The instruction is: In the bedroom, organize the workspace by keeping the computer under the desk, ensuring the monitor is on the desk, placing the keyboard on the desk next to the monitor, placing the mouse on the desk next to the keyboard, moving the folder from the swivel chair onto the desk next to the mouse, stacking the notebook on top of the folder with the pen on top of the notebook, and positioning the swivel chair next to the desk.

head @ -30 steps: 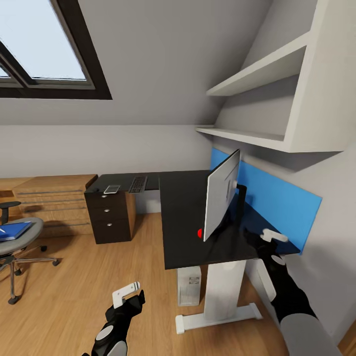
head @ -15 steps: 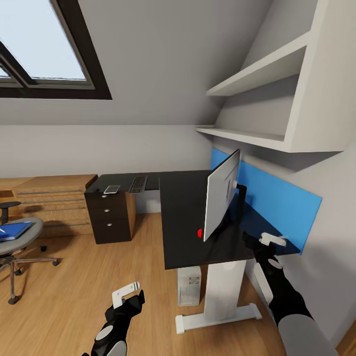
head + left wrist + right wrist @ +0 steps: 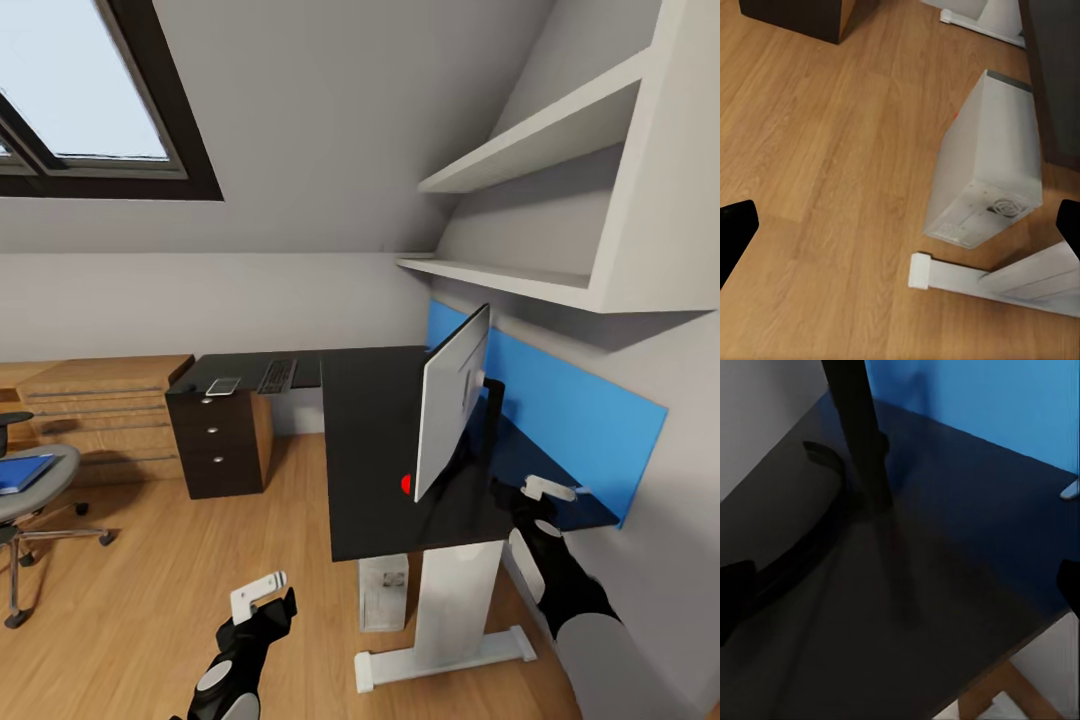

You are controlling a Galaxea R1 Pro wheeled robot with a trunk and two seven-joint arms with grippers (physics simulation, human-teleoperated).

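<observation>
The black-topped desk runs along the blue-panelled wall. On it the monitor stands turned edge-on, and its curved stand lies just ahead of my open right gripper over the desk's near right corner. The keyboard lies on the far wing beside a small flat grey thing that I cannot name. The pale computer stands under the desk. My left gripper hangs open over the floor. The blue folder lies on the swivel chair at far left.
A black three-drawer unit holds up the desk's far wing, with a light-wood chest beside it. The white desk leg and foot stand by the computer. White shelves hang above the blue wall panel. Wood floor lies open between chair and desk.
The whole view has shifted a little, so the chair sits further left in the picture. My right gripper has sunk slightly over the desk corner. The left gripper has barely moved.
</observation>
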